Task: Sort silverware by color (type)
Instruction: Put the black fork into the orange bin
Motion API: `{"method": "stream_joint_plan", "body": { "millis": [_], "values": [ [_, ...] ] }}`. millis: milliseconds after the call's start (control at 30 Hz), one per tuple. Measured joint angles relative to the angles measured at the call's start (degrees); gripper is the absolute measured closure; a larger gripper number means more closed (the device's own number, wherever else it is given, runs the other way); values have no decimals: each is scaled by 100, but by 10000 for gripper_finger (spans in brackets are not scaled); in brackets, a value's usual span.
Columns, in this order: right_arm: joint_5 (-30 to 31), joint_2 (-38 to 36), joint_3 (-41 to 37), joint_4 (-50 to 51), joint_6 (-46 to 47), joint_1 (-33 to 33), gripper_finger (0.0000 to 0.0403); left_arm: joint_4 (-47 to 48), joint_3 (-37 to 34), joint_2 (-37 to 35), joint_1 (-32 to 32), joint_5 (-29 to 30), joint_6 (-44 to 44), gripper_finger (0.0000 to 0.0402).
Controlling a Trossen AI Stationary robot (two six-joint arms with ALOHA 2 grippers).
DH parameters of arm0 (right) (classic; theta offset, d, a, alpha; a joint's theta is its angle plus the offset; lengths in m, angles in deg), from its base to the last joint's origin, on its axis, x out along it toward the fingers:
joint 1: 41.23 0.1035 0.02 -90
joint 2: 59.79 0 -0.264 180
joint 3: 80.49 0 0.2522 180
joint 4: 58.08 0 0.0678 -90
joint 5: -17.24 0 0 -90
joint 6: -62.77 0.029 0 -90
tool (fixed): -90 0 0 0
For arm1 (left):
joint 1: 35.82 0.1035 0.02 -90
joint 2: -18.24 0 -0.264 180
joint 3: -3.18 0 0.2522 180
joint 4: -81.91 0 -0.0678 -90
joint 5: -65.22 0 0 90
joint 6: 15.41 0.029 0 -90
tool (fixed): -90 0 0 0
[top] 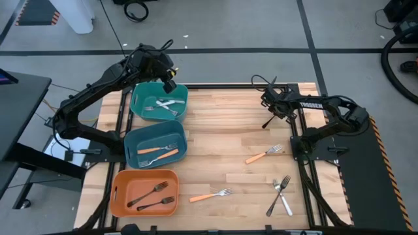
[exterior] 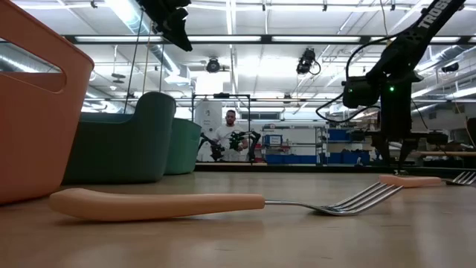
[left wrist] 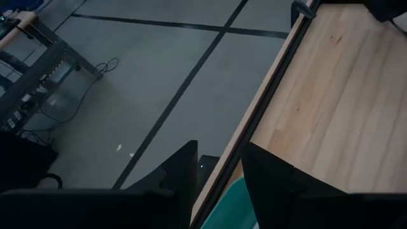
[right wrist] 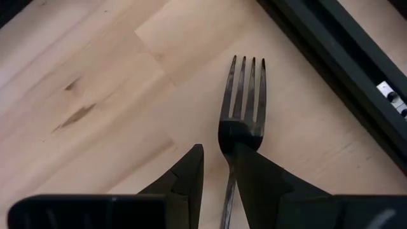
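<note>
My right gripper (top: 274,112) hangs over the table's far right part, open over a black fork (right wrist: 245,95) whose tines stick out past the fingertips. My left gripper (top: 168,83) hovers open and empty above the far edge of the green bin (top: 159,101), which holds white-handled forks. The blue-teal bin (top: 155,149) holds orange-handled forks and the orange bin (top: 145,192) holds black ones. Also flat on the wood lie two orange-handled forks (top: 264,155) (top: 211,195), and a black fork crossed with a silver one (top: 281,192). My right gripper straddles the black fork at its handle just behind the neck (right wrist: 227,184), the handle running back between the two fingers. The fingers lie along the fork and slant down toward the table. The fork lies on the wood with its tines (right wrist: 245,76) pointing away.
The three bins stand in a row along the table's left side. Bare wood fills the middle of the table (top: 222,143). A black frame rail (right wrist: 343,44) runs close beside the fork at my right gripper. A person stands far off in the room (exterior: 230,130).
</note>
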Motion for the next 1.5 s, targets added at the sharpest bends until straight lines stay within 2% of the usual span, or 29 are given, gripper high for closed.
{"method": "stream_joint_plan", "body": {
  "millis": [200, 367, 633, 1067, 1333, 1500],
  "values": [
    [14, 37, 147, 6, -34, 90, 305, 6, 0, 0, 0, 0, 7, 269],
    [-195, -106, 481, 136, -441, 94, 305, 6, 0, 0, 0, -4, -4, 269],
    [-239, -50, 522, 673, -258, 94, 305, 4, 0, 0, 0, -2, -6, 269],
    [-317, 874, 584, -100, -414, 96, 305, -112, 0, 0, 0, 0, 145, 269],
    [-423, 119, 500, 150, -328, 77, 305, -117, 0, 0, 0, 3, 99, 269],
    [-336, 85, 514, 205, -313, -48, 305, -122, 0, 0, 0, 0, 97, 269]
  ]
}}
